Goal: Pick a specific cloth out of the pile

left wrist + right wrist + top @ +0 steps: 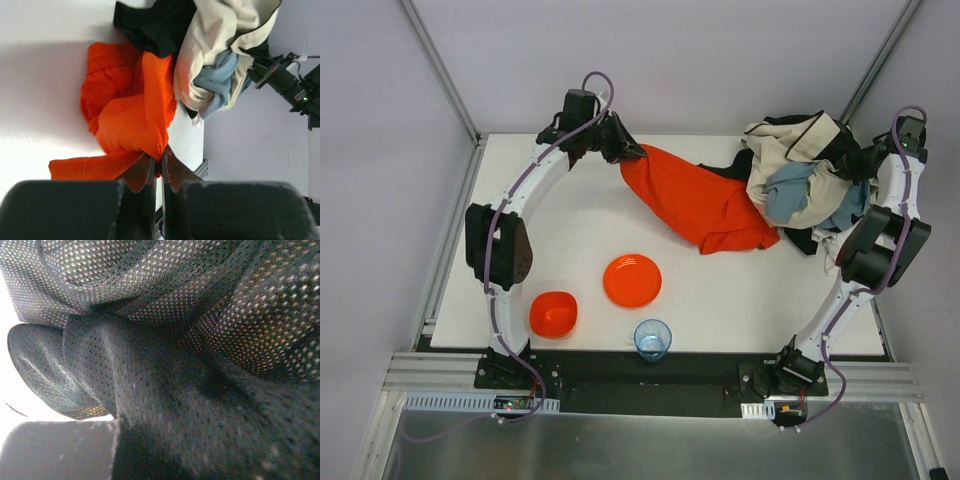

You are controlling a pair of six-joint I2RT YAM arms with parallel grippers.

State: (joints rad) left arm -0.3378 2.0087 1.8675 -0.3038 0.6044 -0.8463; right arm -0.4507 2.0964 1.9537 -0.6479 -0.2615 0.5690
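Orange-red soft cloth [695, 205] lies on the white bench [570, 230]. It stretches long-ways from the big mixed fabric pile [800, 175] to the left fingers [160, 157], which are pinched tight on its far end. The right fingers [868, 160] are buried in the pile's black mesh, so I cannot tell if they grip.

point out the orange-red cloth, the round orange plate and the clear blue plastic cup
large orange-red soft cloth [695, 205]: top view, middle of the fabric
round orange plate [632, 280]: top view, bare centre
clear blue plastic cup [652, 339]: top view, inside bottom
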